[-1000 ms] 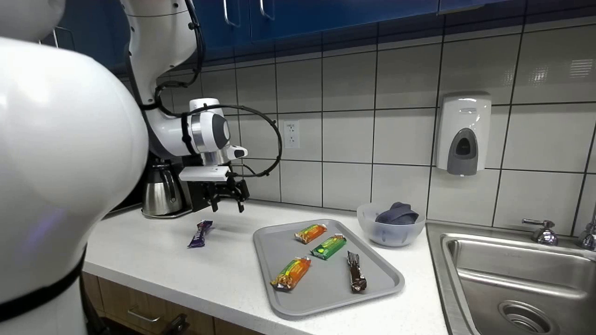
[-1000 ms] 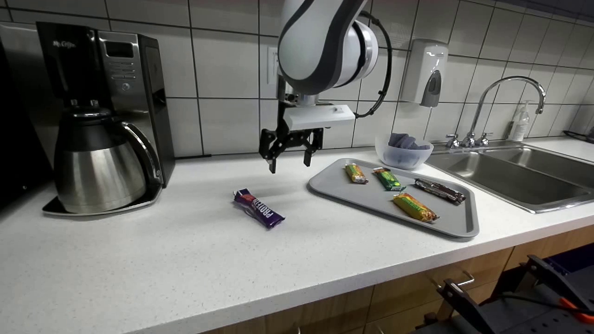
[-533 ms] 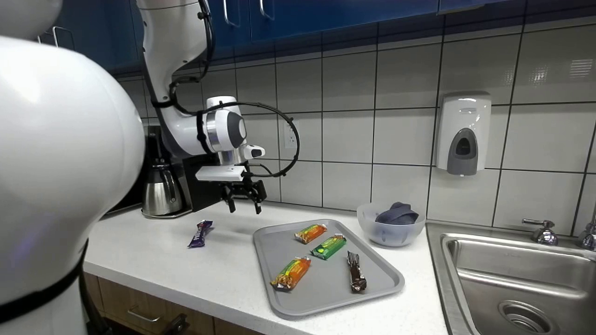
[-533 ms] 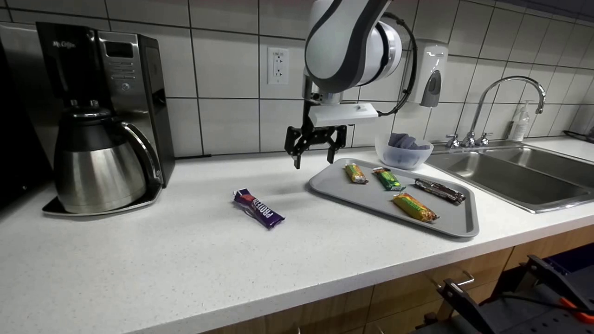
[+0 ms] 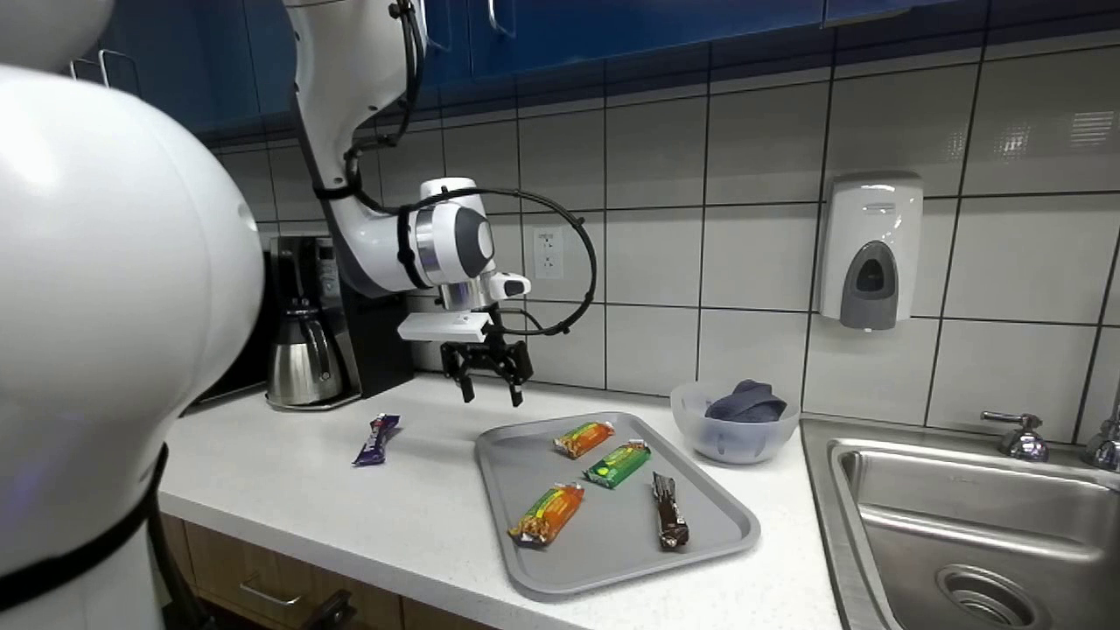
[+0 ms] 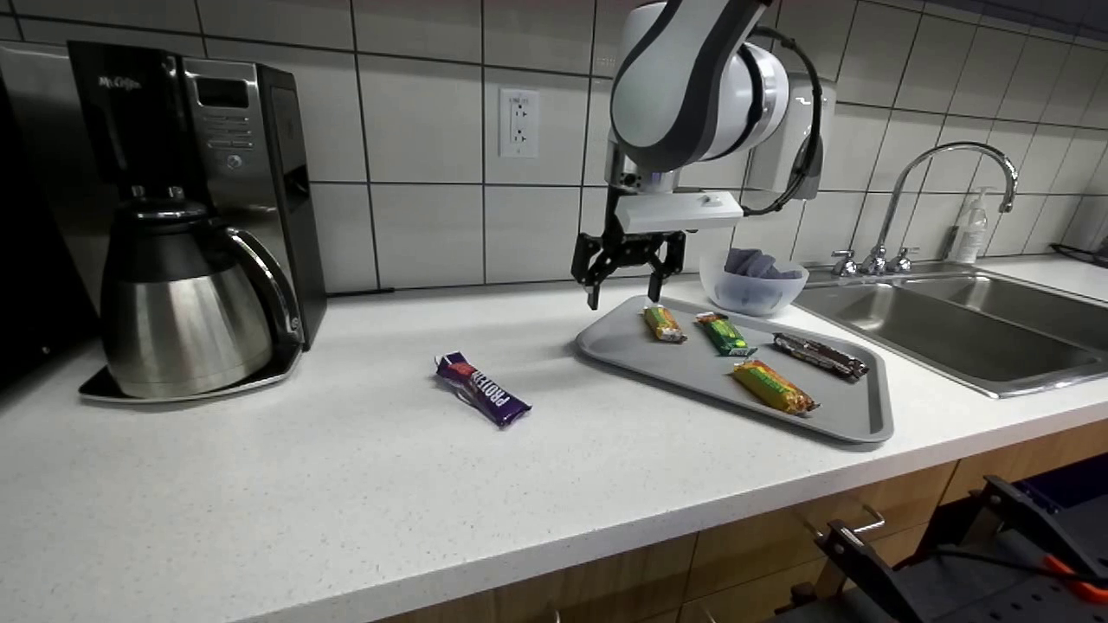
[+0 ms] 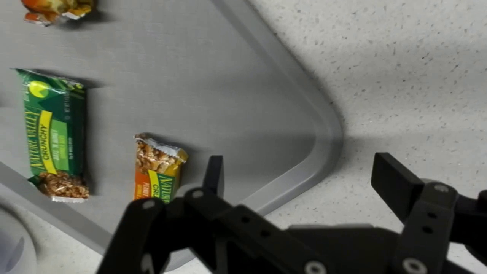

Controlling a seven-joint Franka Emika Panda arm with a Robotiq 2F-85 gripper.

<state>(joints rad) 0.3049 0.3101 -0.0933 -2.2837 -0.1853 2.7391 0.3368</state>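
My gripper (image 5: 493, 398) is open and empty, fingers down, above the counter by the grey tray's (image 5: 612, 560) back corner; it also shows in an exterior view (image 6: 624, 298). In the wrist view the fingers (image 7: 298, 163) straddle the tray rim (image 7: 327, 137) from above. The nearest bar is a small orange one (image 7: 152, 171), partly hidden by the left finger. On the tray also lie a green bar (image 7: 55, 129), an orange bar (image 6: 773, 387) and a dark brown bar (image 6: 819, 356). A purple bar (image 6: 482, 388) lies on the counter, outside the wrist view.
A translucent bowl (image 5: 726, 442) with a grey-blue cloth (image 5: 746, 402) stands behind the tray. A coffee maker (image 6: 286, 208) with a steel pot (image 6: 186, 303) is at the far end. A steel sink (image 5: 827, 525) and a wall soap dispenser (image 5: 871, 210) are beyond the tray.
The arm and open gripper have moved right in both exterior views, away from above the purple bar and coffee maker towards the tray. The bars and tray have not moved.
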